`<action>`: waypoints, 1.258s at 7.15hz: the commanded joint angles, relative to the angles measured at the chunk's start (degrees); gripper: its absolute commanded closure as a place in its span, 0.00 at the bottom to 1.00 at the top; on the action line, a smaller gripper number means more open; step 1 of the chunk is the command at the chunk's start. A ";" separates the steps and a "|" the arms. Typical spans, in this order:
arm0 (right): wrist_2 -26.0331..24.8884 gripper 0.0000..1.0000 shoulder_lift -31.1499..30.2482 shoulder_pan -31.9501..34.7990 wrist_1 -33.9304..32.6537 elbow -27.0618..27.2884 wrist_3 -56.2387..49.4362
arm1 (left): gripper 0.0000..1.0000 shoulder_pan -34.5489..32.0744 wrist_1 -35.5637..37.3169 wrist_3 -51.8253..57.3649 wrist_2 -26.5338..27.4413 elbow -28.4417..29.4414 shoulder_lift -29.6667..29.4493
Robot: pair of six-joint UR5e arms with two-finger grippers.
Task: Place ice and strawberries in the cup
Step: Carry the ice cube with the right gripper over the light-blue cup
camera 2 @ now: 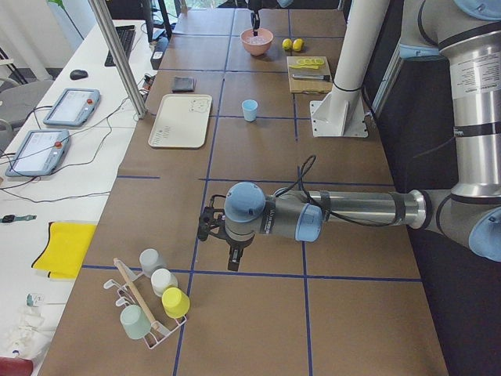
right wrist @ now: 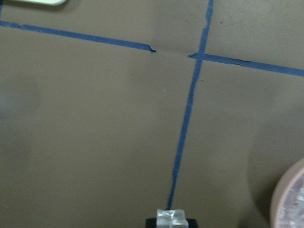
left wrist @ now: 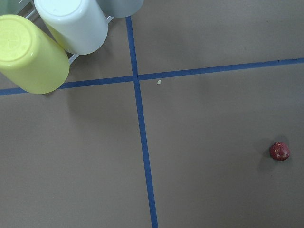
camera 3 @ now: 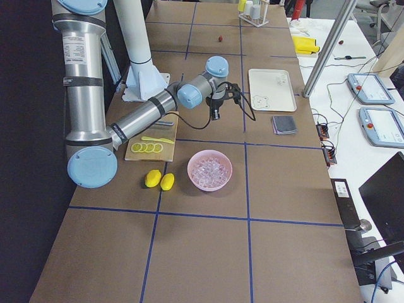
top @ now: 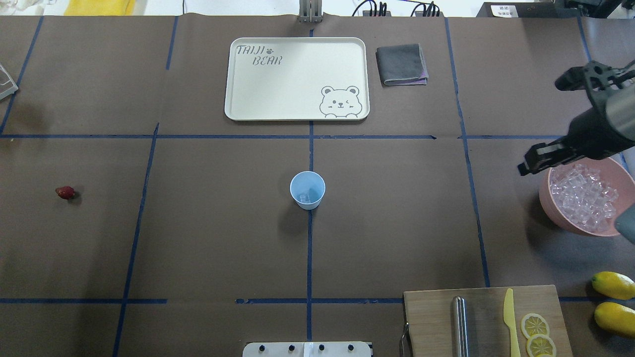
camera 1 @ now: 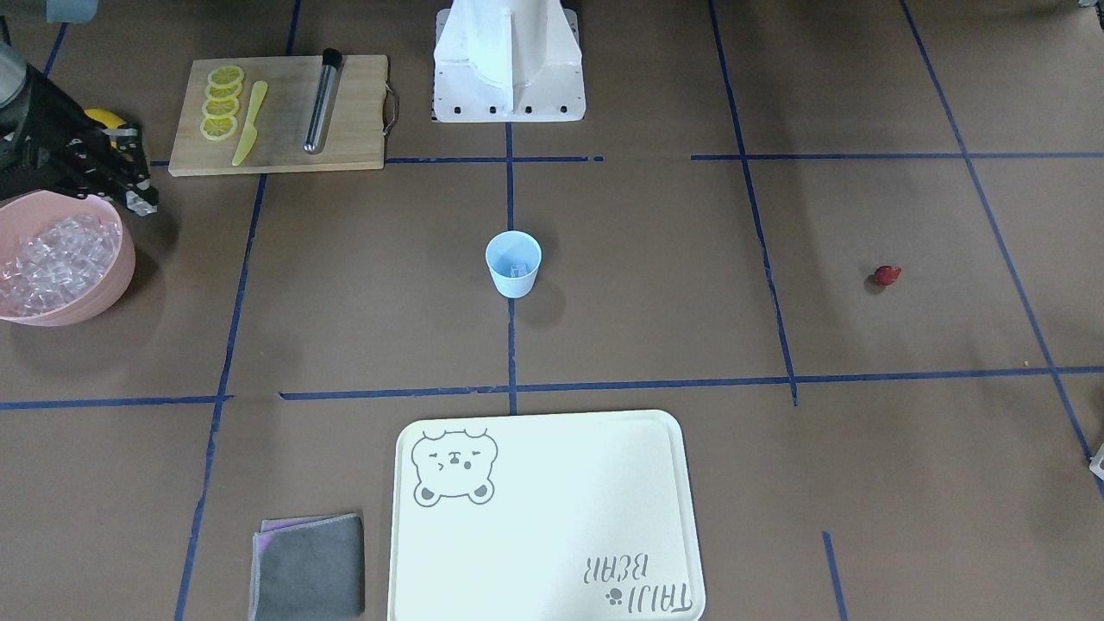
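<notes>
The pale blue cup (top: 307, 190) (camera 1: 513, 263) stands upright at the table's centre with a clear ice cube (top: 305, 197) in its bottom. More ice (top: 583, 196) (camera 1: 52, 259) is heaped in the pink bowl (top: 560, 220) at the robot's right. My right gripper (top: 527, 166) (camera 1: 142, 203) hangs just beside the bowl's rim, shut on one ice cube (right wrist: 171, 217). The strawberry (top: 65, 192) (camera 1: 886, 275) (left wrist: 280, 151) lies alone on the robot's left side. My left gripper (camera 2: 232, 262) shows only in the exterior left view; I cannot tell its state.
A wooden board (top: 486, 317) holds lemon slices (top: 536, 332), a yellow knife (top: 509, 317) and a metal rod (top: 461, 325). Two lemons (top: 614, 300) lie beside it. A bear tray (top: 297, 79) and grey cloth (top: 402, 64) sit far. A rack of upturned cups (camera 2: 153, 298) stands near the left arm.
</notes>
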 commanded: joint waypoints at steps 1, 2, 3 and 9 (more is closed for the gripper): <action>-4.75 1.00 14.68 -11.71 -0.05 -1.71 21.75 | 0.00 0.09 0.00 0.00 0.00 -0.02 0.04; -12.54 1.00 21.45 -18.65 -0.32 -5.21 29.33 | 0.00 0.09 0.00 0.00 0.00 0.07 -0.05; -17.05 1.00 29.70 -21.16 -0.15 -13.25 41.85 | 0.00 0.09 0.00 0.00 0.00 -0.02 -0.05; -24.57 1.00 37.34 -27.15 0.12 -24.14 46.54 | 0.00 0.00 0.09 -0.09 -0.44 -0.90 0.04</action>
